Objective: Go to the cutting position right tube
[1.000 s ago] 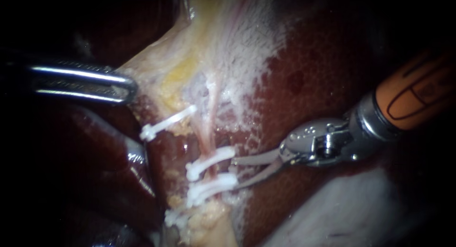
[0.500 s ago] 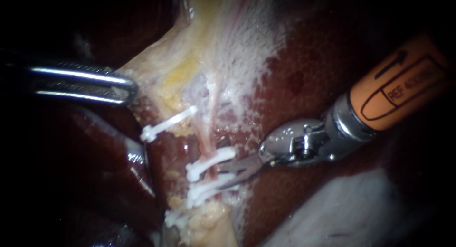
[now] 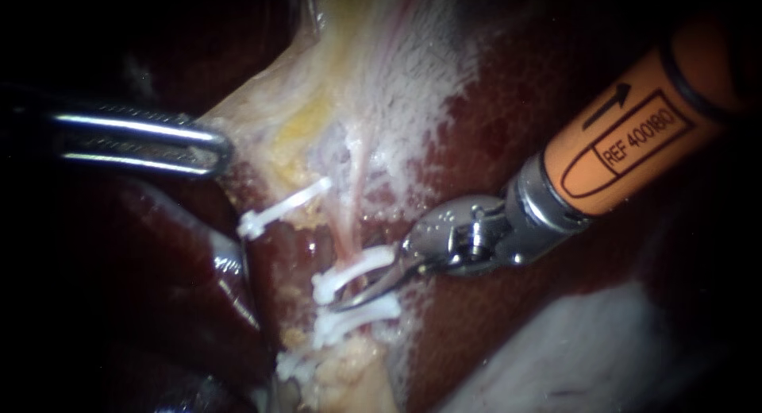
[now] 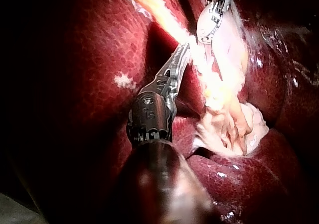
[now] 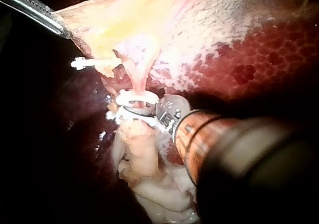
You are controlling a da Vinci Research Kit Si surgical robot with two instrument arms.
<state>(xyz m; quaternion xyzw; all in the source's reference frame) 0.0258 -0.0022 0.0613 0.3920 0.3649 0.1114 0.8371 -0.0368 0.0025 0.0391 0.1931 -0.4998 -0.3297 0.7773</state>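
My right instrument (image 3: pixel 349 300), with an orange shaft and thin curved blades, reaches in from the right. Its open blades lie between the middle white clip (image 3: pixel 349 274) and the lower white clip (image 3: pixel 355 318), across the thin pink right tube (image 3: pixel 346 237). In the right wrist view the blades (image 5: pixel 125 109) curve around that tube just under a clip (image 5: pixel 130 98). A third clip (image 3: pixel 282 206) sits higher, to the left. My left instrument (image 3: pixel 213 147) is shut on the edge of the pale yellowish tissue (image 3: pixel 317 103) and holds it leftward; the left wrist view shows its jaws (image 4: pixel 181 52) alongside this tissue.
Dark red liver (image 3: pixel 516 127) surrounds the site on the right and lower left. A pale white mass (image 3: pixel 571 357) lies at the lower right below the right shaft. Lumpy yellow fat (image 3: pixel 349 373) sits under the lowest clips.
My right instrument has advanced leftward, and its blades now reach between the middle and lower clips across the tube. The left instrument has held still.
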